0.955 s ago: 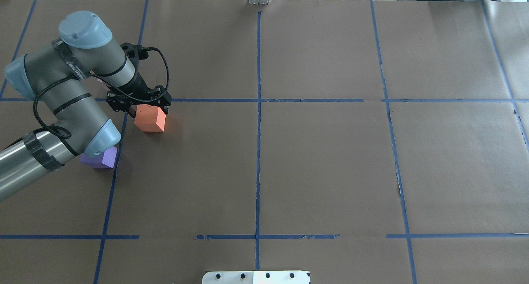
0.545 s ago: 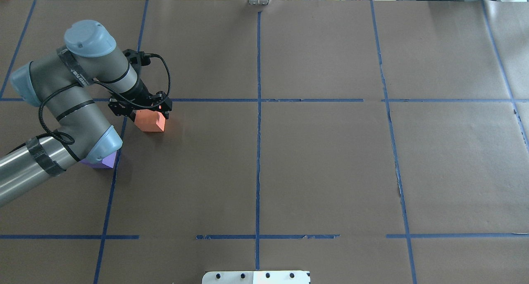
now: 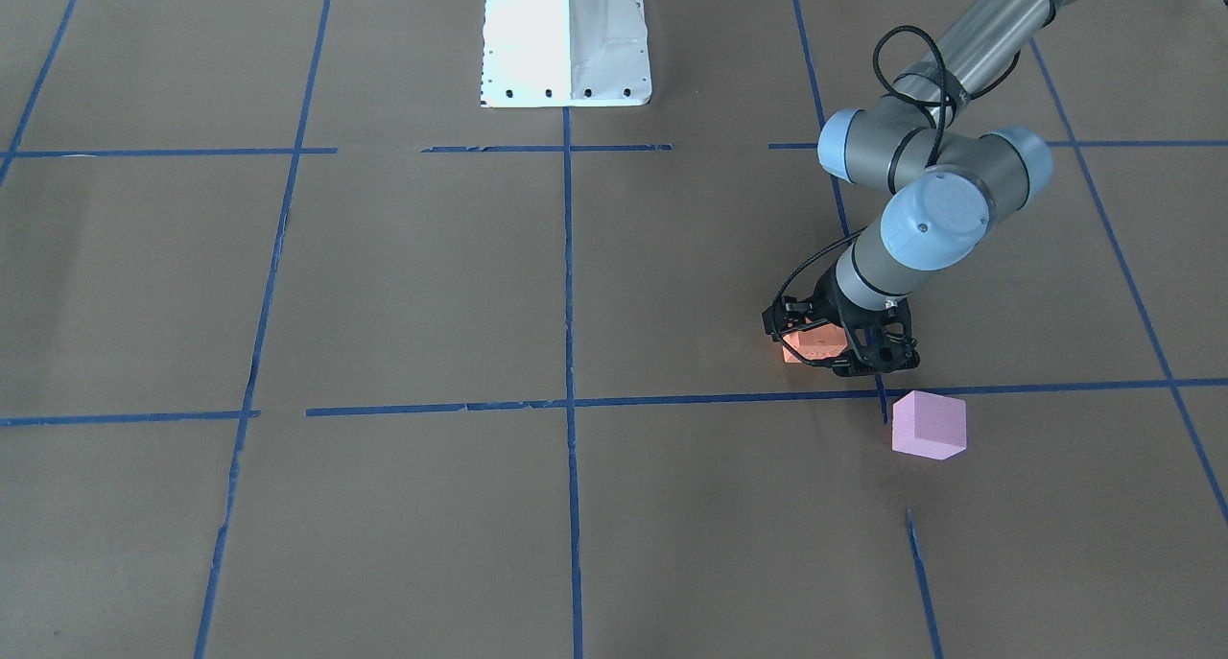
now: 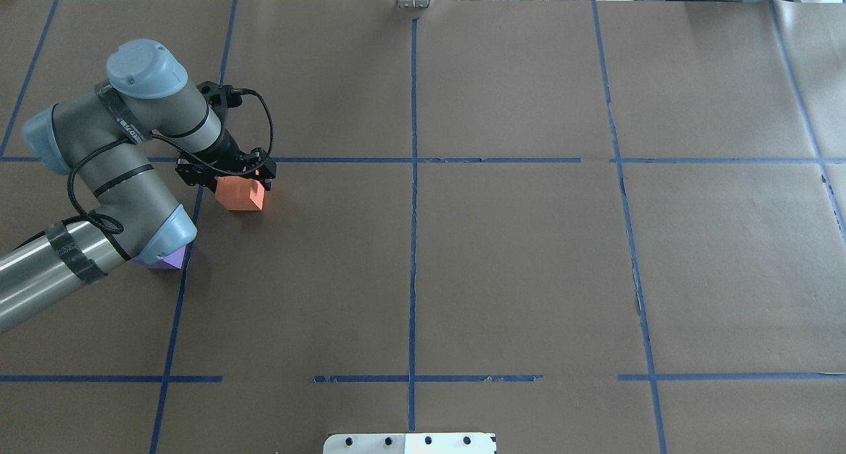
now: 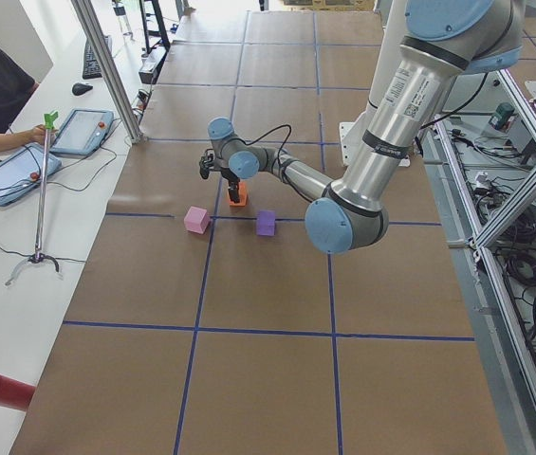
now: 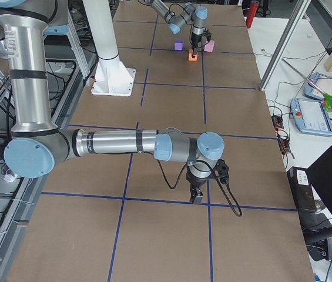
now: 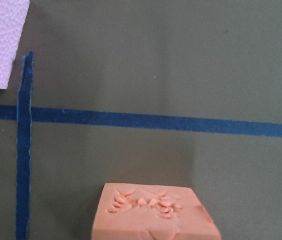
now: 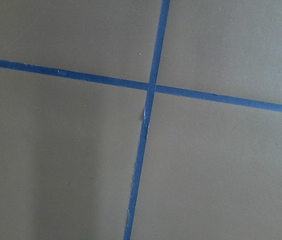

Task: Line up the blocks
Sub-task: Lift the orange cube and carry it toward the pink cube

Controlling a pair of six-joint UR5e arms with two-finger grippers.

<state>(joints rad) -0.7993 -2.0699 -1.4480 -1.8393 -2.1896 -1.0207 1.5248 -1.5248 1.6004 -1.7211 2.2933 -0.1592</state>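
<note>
Overhead exterior: left pincer point(image 4: 239, 184) open over orange block point(image 4: 241, 196), out of line with purple block point(image 4: 168, 261) and pink block point(image 3: 928, 426); nothing aligned yet; right pincer point(image 6: 196, 192), cannot tell

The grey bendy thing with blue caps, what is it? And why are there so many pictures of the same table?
That is a robot arm, the robot's left one; it has two. The black pincher at its tip is the left gripper, and it is open over the orange block. The pictures come from cameras all around: one above, one facing the robot, one at each end of the table, and a small one on each wrist. The brown table has blue tape lines. A pink block and a purple block sit on it too. The right gripper hangs over a tape crossing farther off; I cannot tell whether it is open.
</note>
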